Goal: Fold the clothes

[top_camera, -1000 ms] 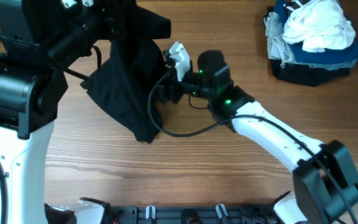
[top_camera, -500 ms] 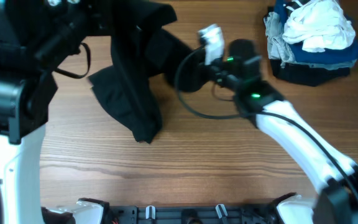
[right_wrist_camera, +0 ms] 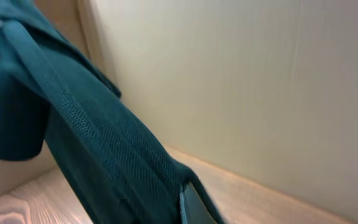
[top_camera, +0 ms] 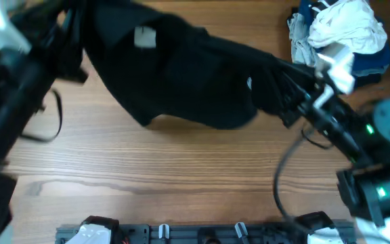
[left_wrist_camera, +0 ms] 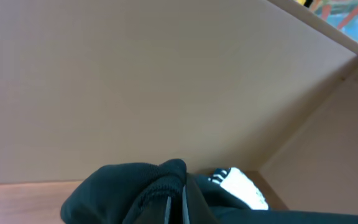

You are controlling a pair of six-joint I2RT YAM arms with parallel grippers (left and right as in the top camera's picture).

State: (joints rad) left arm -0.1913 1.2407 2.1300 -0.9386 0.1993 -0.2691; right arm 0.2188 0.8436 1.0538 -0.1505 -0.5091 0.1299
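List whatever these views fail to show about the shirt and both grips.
- Left wrist: left fingers cut off by the bottom edge, buried in the black T-shirt.
- Right wrist: right fingers barely visible, under cloth at the bottom edge.
- Overhead: both grip spots motion-blurred; shirt's top edge cut off; white logo too small to read.

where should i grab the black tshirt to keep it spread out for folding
I'd take the black T-shirt at its two far ends, where the left tool and right tool are each shut on bunched cloth. Come in from the outer sides and pull apart: the shirt then spans wide between them, with only its lower edge sagging toward the table.
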